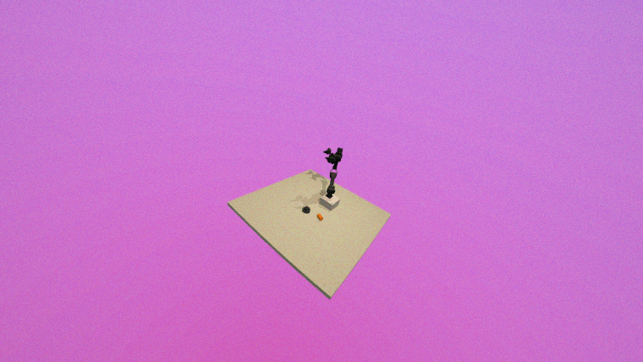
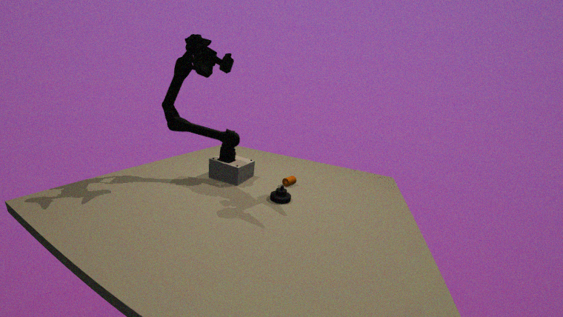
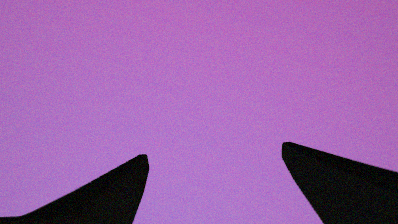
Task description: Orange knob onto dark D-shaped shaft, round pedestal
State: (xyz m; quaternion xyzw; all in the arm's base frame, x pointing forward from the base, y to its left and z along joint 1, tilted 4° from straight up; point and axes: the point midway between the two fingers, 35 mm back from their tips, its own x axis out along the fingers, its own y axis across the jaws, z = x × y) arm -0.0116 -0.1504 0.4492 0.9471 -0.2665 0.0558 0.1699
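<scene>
The orange knob [image 1: 320,216] [image 2: 289,181] lies on its side on the tan table, just beside the round dark pedestal [image 1: 306,210] [image 2: 280,196] with its short dark shaft [image 2: 281,189] standing upright. My gripper [image 1: 326,151] [image 2: 226,63] [image 3: 214,155] is raised high above the arm's base, far from both objects, and points out level into the purple background. Its fingers stand wide apart with nothing between them. The wrist view shows only the two dark fingertips against purple.
The arm rises from a grey box base [image 1: 329,203] [image 2: 231,169] near the back of the tan table [image 1: 315,256] [image 2: 275,255]. The arm's shadow falls across the table's left part. The table edges drop off on all sides.
</scene>
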